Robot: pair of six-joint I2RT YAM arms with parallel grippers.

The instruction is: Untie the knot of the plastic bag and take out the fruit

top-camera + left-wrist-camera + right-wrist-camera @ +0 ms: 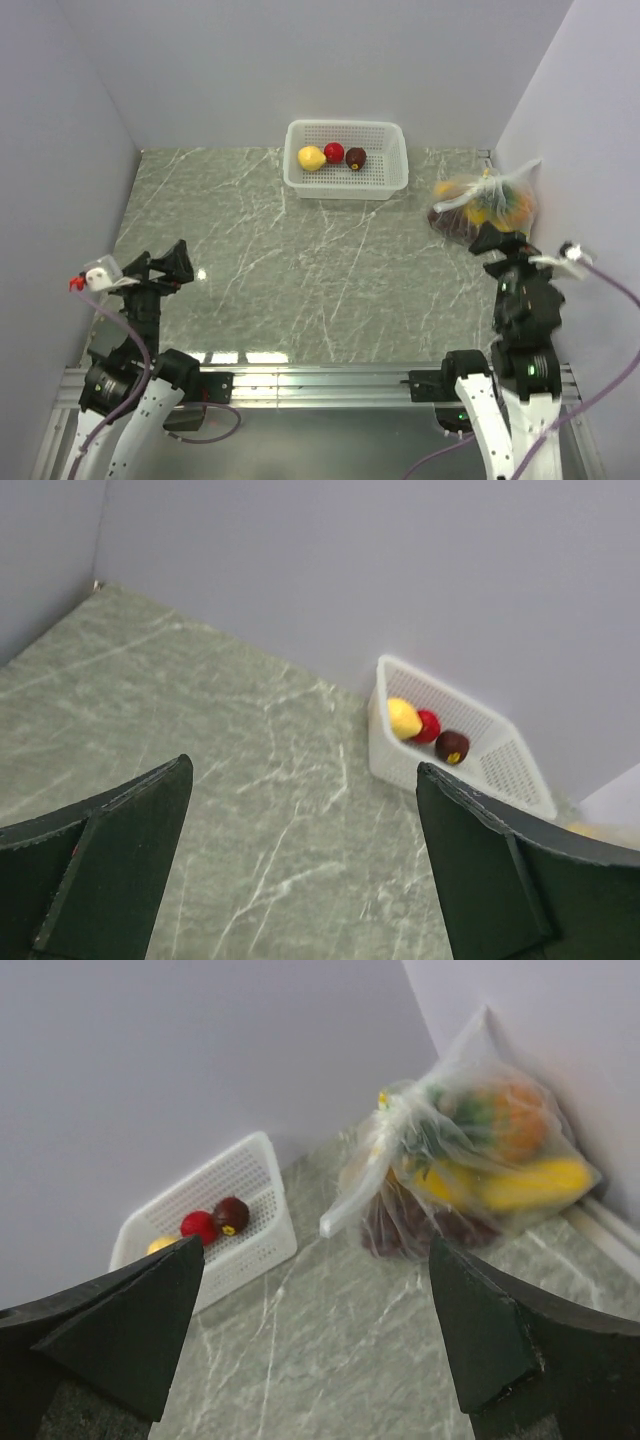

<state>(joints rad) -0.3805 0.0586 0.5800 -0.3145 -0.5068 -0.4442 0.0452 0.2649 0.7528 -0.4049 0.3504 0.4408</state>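
Note:
The clear plastic bag [485, 203] lies knotted at the table's far right against the wall, with orange, yellow, green and dark purple fruit inside. In the right wrist view the bag [470, 1160] shows a knot at its upper left and a loose tail hanging down. My right gripper [500, 242] is open and empty, just in front of the bag; in its own view [312, 1305] the jaws stand wide apart. My left gripper [165, 265] is open and empty at the near left, far from the bag; it also shows in the left wrist view [303, 825].
A white basket [392, 170] stands at the back centre holding a yellow lemon [312, 158], a red fruit [334, 152] and a dark maroon fruit [356, 158]. It also shows in the left wrist view [500, 770] and the right wrist view [262, 1235]. Grey walls close three sides.

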